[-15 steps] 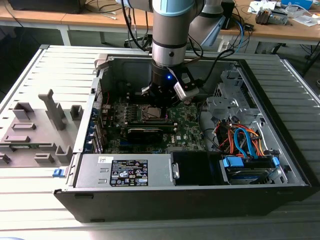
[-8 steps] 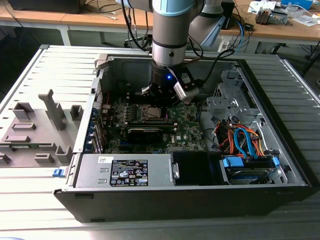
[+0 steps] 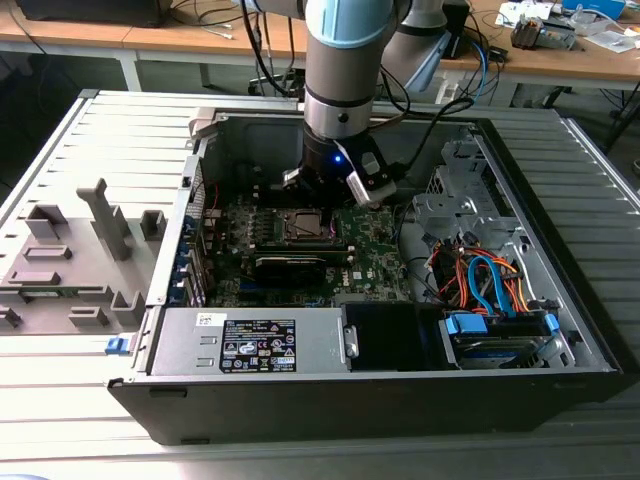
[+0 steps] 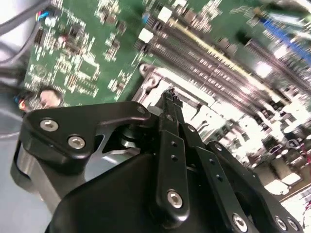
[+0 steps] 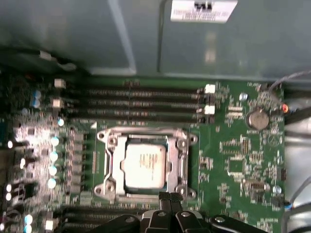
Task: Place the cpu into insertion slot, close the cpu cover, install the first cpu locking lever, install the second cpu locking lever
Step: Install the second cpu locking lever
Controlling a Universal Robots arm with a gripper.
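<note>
**Fingertips at the socket edge, chip seated, cover down**

In the first wrist view the cpu [image 5: 144, 164] lies flat in the insertion slot [image 5: 112, 164], with the cpu cover [image 5: 180, 151] folded down as a frame around its silvery top. The gripper [image 5: 169, 198] has its two black fingertips pressed together with nothing between them, touching or just above the near rim of the socket. In the exterior view the gripper [image 3: 336, 186] hangs inside the open computer case [image 3: 400, 390], over the green circuit board [image 3: 375, 250].

My reading is that the work now is on a locking lever. Doing it well means pushing with the closed tip on the thin wire alone, low and sideways, keeping off the chip's face and the memory slots [image 5: 141, 104] beyond.

The levers themselves are hard to make out, and whether either is already hooked I cannot tell. The second wrist view is blurred, and the gripper body hides the socket's near edge.
</note>
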